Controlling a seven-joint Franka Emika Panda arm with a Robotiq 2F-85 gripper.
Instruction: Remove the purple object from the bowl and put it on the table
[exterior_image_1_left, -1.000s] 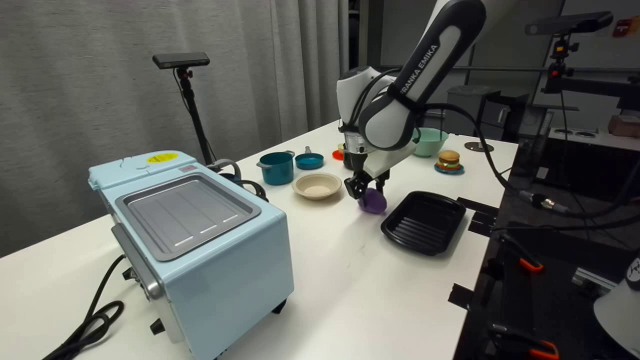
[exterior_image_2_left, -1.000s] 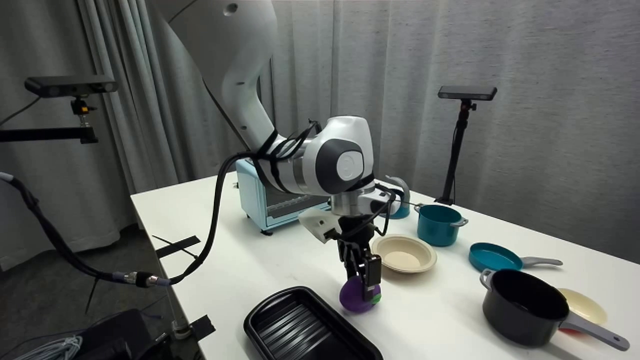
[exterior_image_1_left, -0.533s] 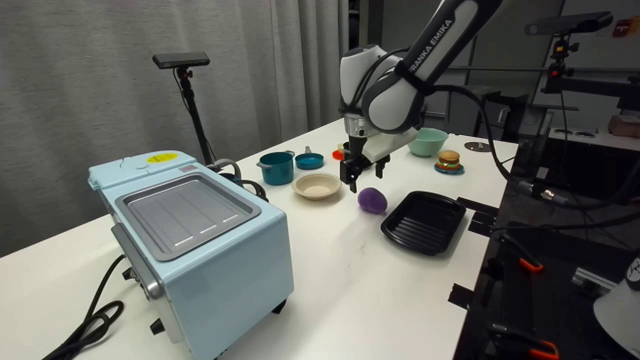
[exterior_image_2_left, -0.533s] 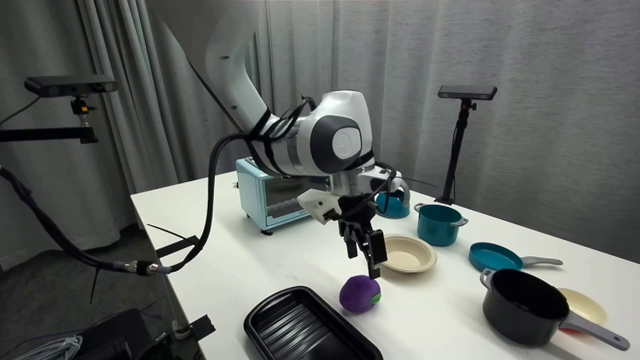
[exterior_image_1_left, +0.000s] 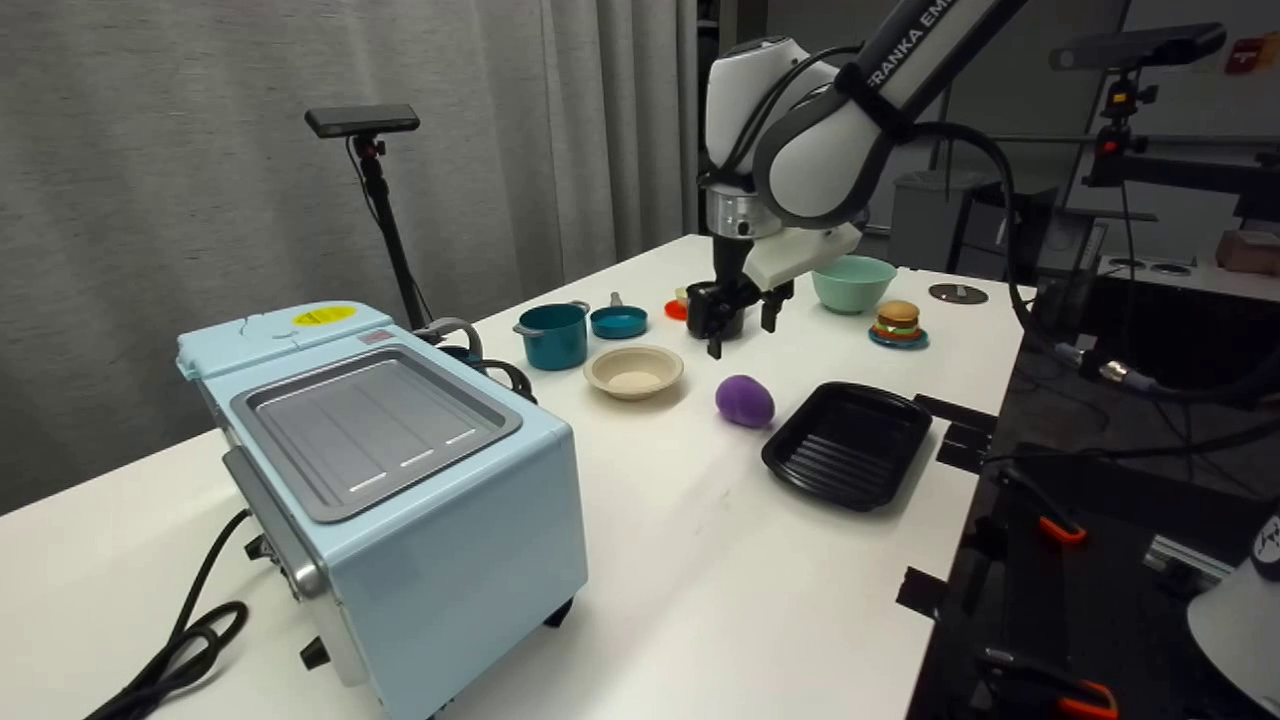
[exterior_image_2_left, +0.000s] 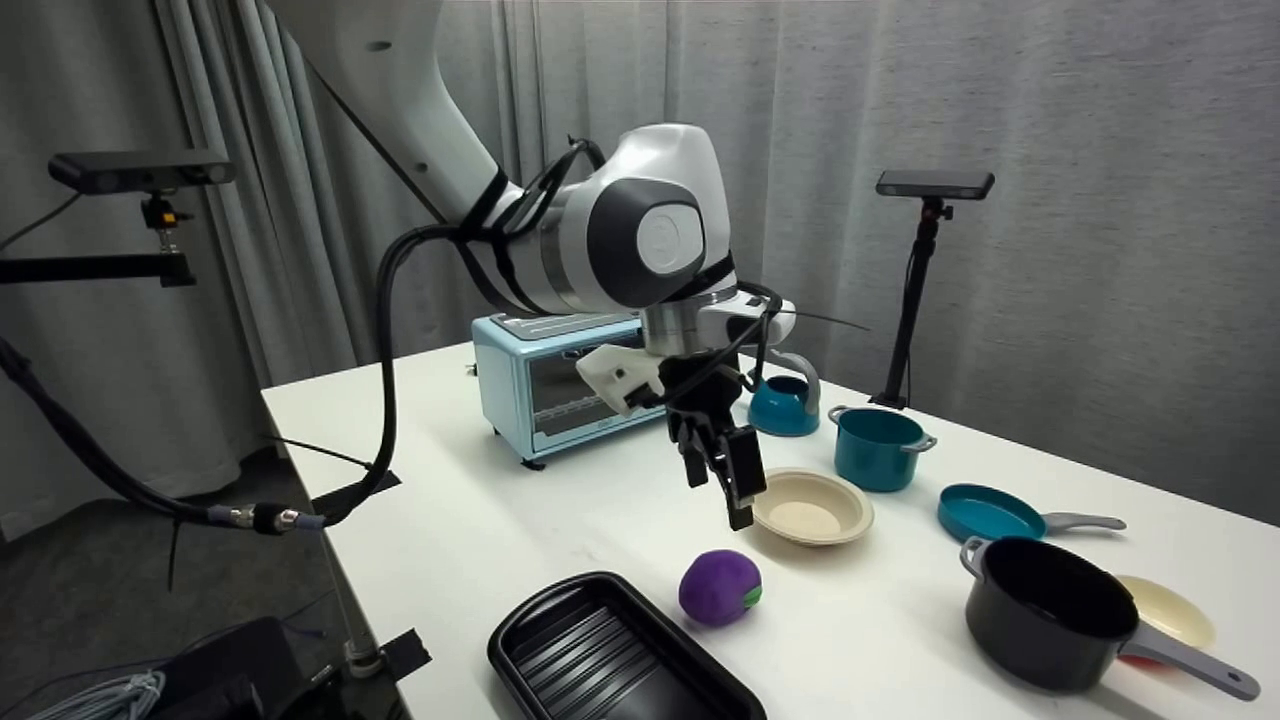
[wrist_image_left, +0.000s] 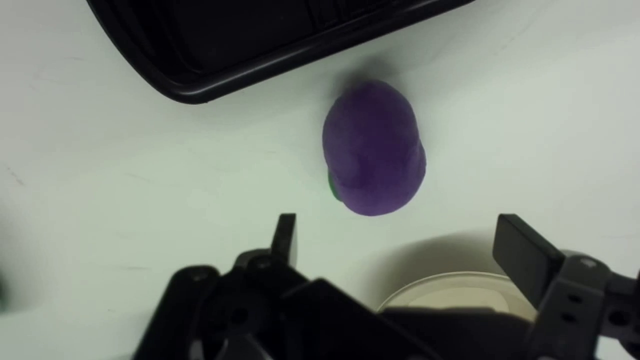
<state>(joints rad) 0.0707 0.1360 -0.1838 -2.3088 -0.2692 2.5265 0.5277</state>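
Nearest in an exterior view, the black ribbed tray (exterior_image_2_left: 600, 650) occupies the bottom centre of the frame. Just beyond it, but apart, the purple object (exterior_image_2_left: 720, 588) sits directly on the counter (exterior_image_2_left: 850, 640). Higher up, near mid-frame, your fingers (exterior_image_2_left: 745, 470) stand wide apart with nothing between them. That is the change: they no longer surround the purple object, as a second ago, but hang clear of it, and it stays put. Farther back, right of centre, the cream bowl (exterior_image_2_left: 808, 515), presumably the one in your instruction, holds nothing; the teal pot (exterior_image_2_left: 877, 455) stands behind it. For the task, this release likely completes the placing, leaving you only the retreat, with some care near the bowl's rim.
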